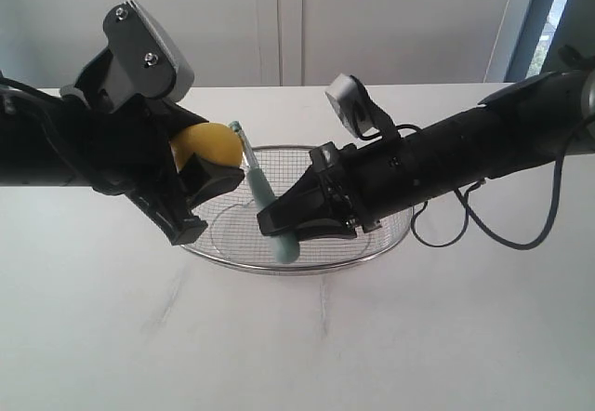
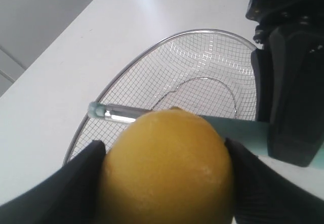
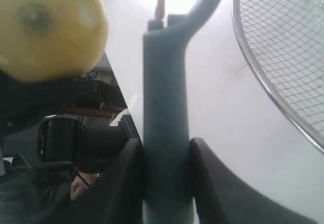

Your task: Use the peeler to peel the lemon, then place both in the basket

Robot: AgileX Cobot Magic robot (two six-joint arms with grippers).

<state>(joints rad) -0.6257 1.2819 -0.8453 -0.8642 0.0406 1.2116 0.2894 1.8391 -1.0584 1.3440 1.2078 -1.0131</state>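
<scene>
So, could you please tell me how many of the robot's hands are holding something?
2. The left hand grips the lemon, raised near the basket's left rim; the right hand grips the peeler by its handle above the basket.
</scene>
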